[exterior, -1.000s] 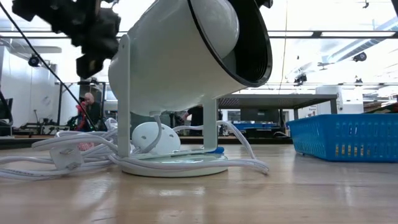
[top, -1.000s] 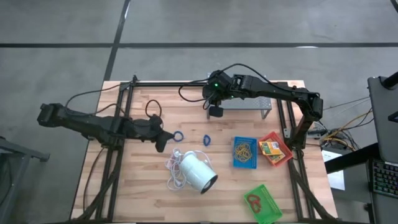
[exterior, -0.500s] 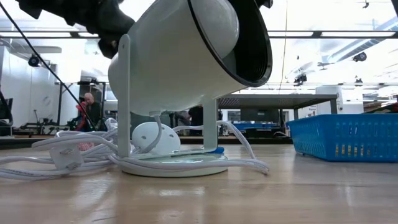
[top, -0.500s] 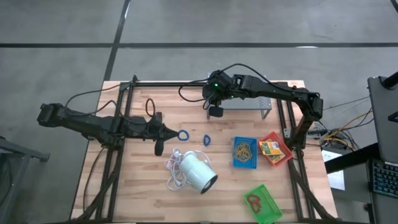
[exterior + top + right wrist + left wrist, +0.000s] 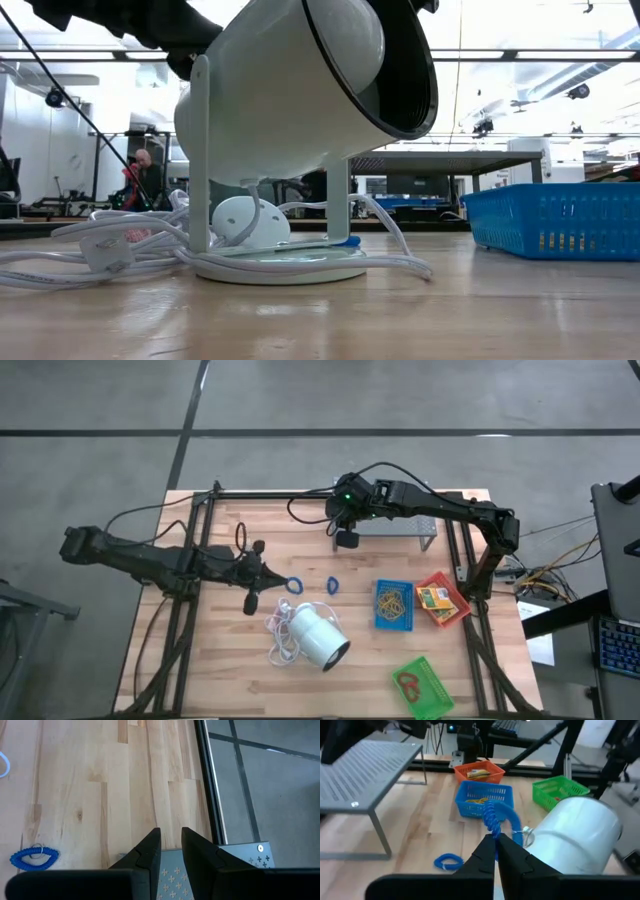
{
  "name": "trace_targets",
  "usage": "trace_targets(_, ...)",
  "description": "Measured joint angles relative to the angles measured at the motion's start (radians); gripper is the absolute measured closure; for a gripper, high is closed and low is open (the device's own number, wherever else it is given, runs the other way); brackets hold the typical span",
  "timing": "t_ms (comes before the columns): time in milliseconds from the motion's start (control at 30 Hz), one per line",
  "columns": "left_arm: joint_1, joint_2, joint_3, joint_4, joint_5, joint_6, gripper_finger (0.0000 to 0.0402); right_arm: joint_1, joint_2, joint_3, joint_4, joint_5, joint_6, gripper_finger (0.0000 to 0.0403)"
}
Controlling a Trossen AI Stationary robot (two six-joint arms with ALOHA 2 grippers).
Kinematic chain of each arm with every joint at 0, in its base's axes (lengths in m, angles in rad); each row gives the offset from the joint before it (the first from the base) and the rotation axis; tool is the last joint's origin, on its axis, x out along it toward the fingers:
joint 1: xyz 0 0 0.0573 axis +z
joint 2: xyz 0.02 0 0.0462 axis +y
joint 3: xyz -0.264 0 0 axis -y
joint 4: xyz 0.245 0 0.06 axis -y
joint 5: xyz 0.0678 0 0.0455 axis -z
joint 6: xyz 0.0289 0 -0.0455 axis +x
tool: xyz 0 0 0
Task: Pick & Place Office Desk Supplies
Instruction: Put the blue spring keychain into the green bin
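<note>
While one blue loop point(image 5: 492, 818) hangs pinched in my closed left gripper point(image 5: 496, 841) above the table point(image 5: 220, 660) beside the white cylinder point(image 5: 318, 637), I judge the carry step underway. Next I must bring it over the blue tray point(image 5: 393, 605); my right gripper point(image 5: 171, 845), jaws narrowly apart and empty, waits above the grey stand point(image 5: 395, 525).

left gripper point(image 5: 281, 582) rolled over, lifted — blue loop point(image 5: 294, 582) raised clear of table point(image 5: 220, 660)

Coiled white cable just left of the white lamp point(image 5: 318, 636); trays point(image 5: 394, 605) crowd its right.
</note>
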Motion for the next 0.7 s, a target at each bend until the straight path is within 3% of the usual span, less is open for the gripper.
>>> trace_targets(200, 0.000, 0.000, 0.000, 0.005, 0.001, 0.182, 0.0394, 0.000, 0.000, 0.000, 0.003, 0.000, 0.000, 0.0330)
trace_targets(700, 0.000, 0.000, 0.000, 0.102, 0.004, 0.283, 0.0394, 0.002, 0.000, 0.000, 0.094, -0.001, 0.043, 0.0330)
